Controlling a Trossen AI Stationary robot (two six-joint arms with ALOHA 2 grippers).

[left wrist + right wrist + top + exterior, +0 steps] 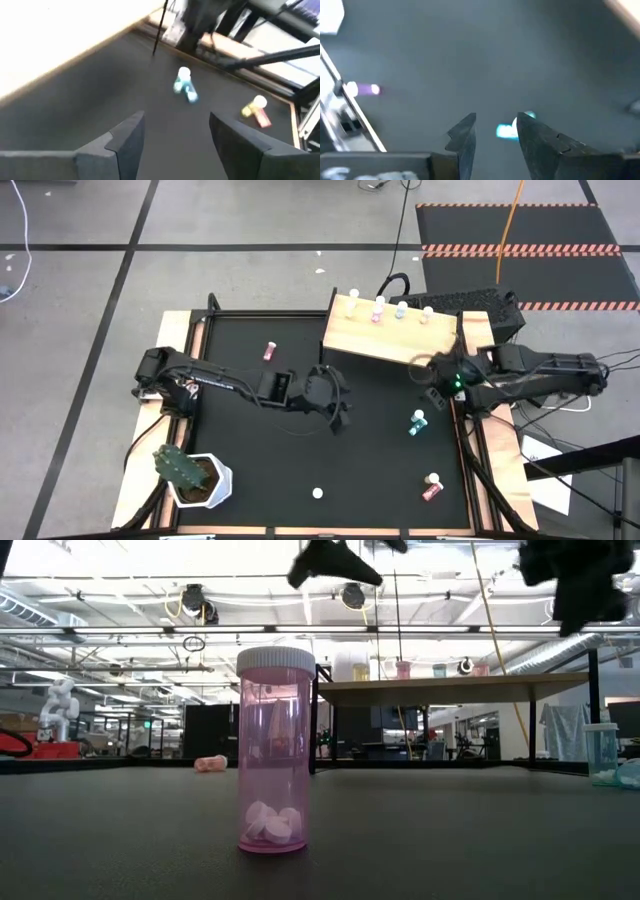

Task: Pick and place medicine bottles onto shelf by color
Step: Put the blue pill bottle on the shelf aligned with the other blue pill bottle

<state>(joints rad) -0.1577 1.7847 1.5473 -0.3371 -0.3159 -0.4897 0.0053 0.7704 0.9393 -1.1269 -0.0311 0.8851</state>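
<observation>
we see the left gripper [338, 402] hanging over the middle of the black table [250, 450], its fingers [125, 137] spread with nothing between them; past them, to the right, lies the teal bottle [185, 86], well apart from the fingertips, and farther right the red bottle [256, 111] on its side near the table's right edge; the right gripper [430, 375] sits by the near right corner of the shelf [385, 340], its fingers [465, 135] parted and holding nothing; in the right wrist view the teal bottle [512, 129] [417, 422] shows in the gap between the fingertips but beyond them, on the table surface, not touched; from above it lies just near of that gripper; on the shelf four small bottles stand in a row along the far edge [388, 307]; a pink bottle [269, 351] lies on the far left part of the table; another pink bottle [274, 750] stands upright at the near edge; the cactus [190, 472] sits at the near left corner.
</observation>
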